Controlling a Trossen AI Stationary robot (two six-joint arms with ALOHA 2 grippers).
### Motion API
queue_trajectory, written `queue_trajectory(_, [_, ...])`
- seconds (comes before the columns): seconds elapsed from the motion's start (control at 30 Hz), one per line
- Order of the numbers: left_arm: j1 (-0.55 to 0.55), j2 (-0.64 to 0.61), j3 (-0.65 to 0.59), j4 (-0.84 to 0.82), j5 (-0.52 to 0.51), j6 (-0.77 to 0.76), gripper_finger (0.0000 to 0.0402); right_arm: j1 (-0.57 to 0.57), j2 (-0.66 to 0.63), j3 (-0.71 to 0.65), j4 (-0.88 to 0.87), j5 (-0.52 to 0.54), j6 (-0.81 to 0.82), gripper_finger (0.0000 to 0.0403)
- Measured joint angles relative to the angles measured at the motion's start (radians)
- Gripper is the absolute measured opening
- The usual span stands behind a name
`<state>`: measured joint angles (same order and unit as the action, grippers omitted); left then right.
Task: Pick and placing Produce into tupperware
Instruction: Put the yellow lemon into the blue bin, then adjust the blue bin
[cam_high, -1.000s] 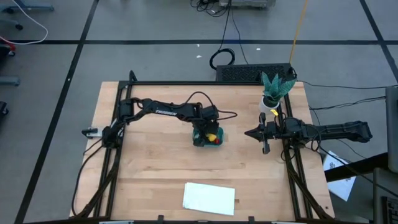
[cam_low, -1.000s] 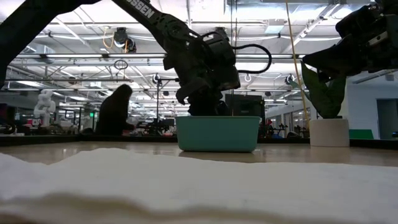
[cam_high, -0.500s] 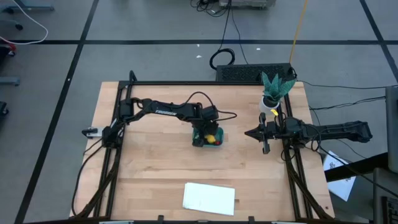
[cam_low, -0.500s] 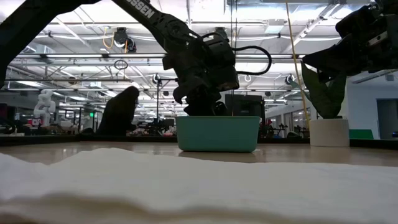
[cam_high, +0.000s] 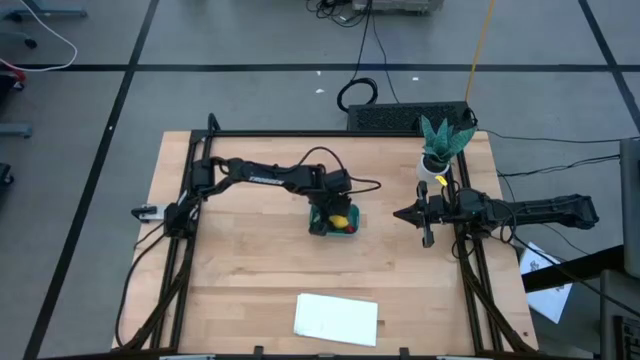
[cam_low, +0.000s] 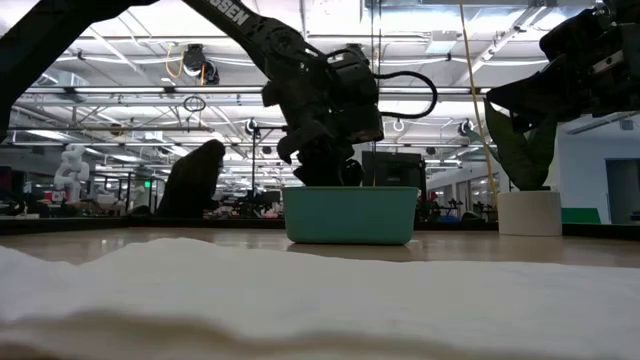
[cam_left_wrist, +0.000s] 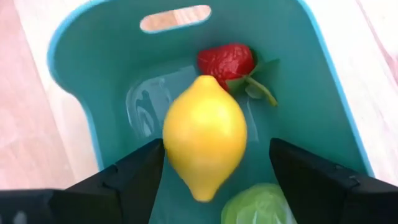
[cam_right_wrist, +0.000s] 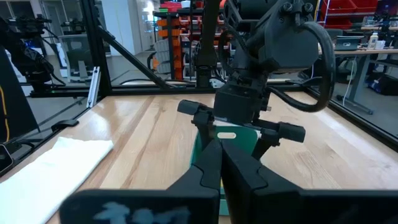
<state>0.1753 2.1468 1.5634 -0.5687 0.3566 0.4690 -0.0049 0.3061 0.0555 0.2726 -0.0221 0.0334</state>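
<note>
The teal tub stands mid-table. All three pieces show inside it in the left wrist view: the yellow lemon in the middle, the red strawberry beyond it, and the light-green ball nearest the camera. My left gripper hangs open just over the tub, a finger on either side of the lemon. My right gripper waits shut above the table's right side, pointing toward the tub.
A flat white sheet lies near the table's near edge. A potted plant stands at the far right corner, close to the right arm. A person shows in the room behind.
My left gripper has opened a little wider; the tub and the right arm have kept still.
</note>
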Motion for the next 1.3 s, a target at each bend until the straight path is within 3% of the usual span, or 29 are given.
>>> queue_trajectory(0.77, [-0.003, -0.001, 0.159, -0.159, -0.127, 0.019, 0.029, 0.0, 0.0, 0.0, -0.001, 0.0, 0.0, 0.0])
queue_trajectory(0.9, [-0.003, -0.001, 0.161, -0.163, -0.133, 0.024, 0.0243, 0.0, 0.0, 0.0, -0.001, 0.0, 0.0, 0.0])
queue_trajectory(1.3, [-0.003, -0.001, 0.161, -0.193, -0.151, 0.033, 0.0013, 0.0, 0.0, 0.0, -0.001, 0.0, -0.003, 0.0])
